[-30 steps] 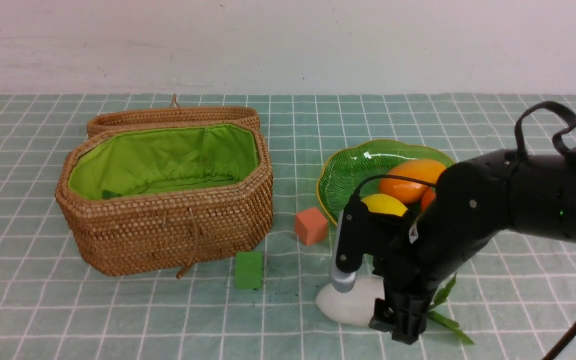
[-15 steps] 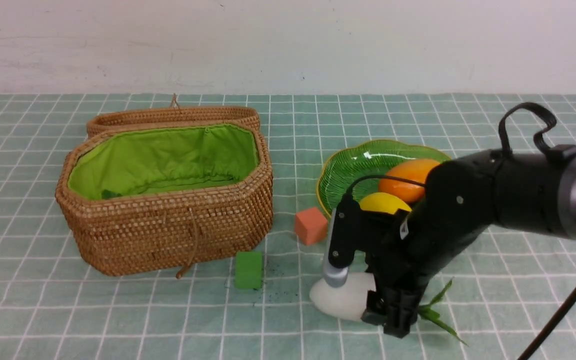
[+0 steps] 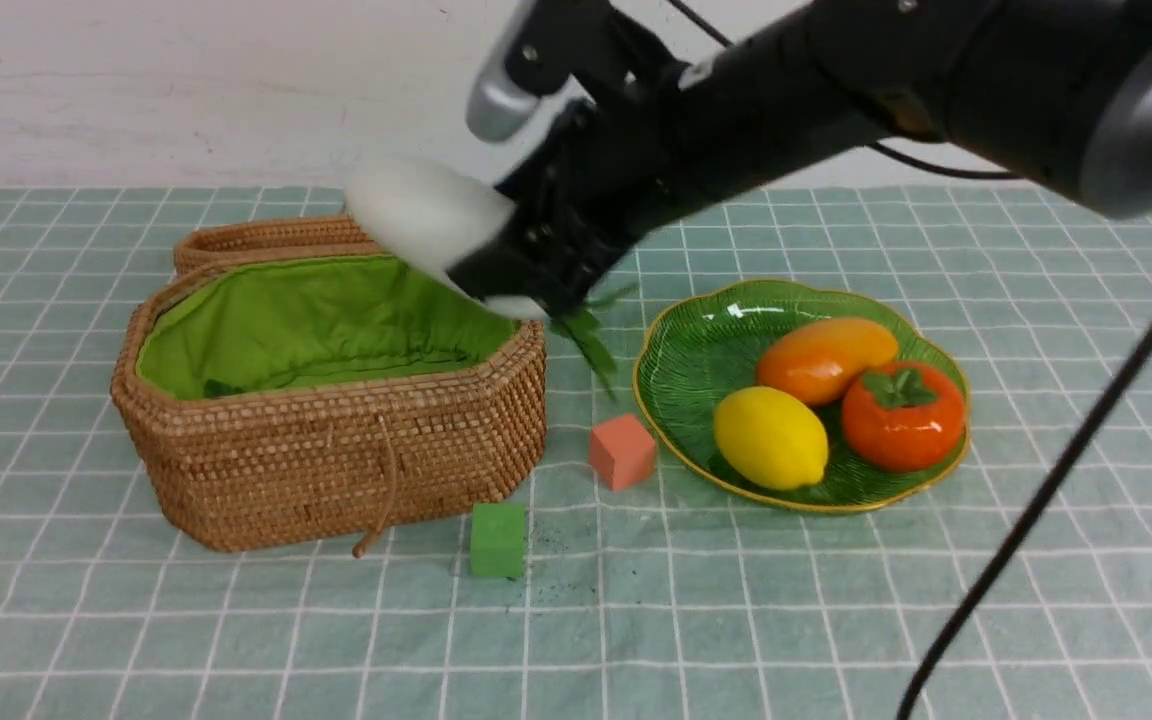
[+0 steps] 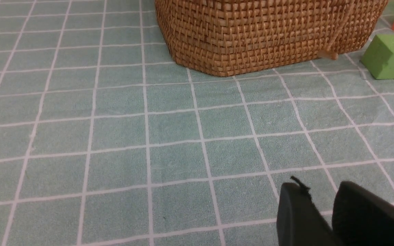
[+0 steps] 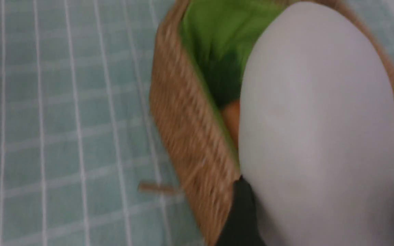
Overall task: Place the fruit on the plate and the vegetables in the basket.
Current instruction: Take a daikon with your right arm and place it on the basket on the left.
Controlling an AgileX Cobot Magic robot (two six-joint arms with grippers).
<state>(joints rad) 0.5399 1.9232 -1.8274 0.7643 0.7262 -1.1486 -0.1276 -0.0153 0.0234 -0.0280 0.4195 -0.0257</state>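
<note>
Above the basket (image 3: 336, 450), the right gripper (image 3: 516, 275) holds the white radish (image 3: 426, 215); the left gripper (image 4: 322, 196) hovers over the desk (image 4: 115, 136), narrowly parted, empty.

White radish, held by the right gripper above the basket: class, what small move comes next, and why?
Probably lower the right gripper toward the basket before opening: the white radish hangs above its open green lining, so a drop from here might bounce.
</note>
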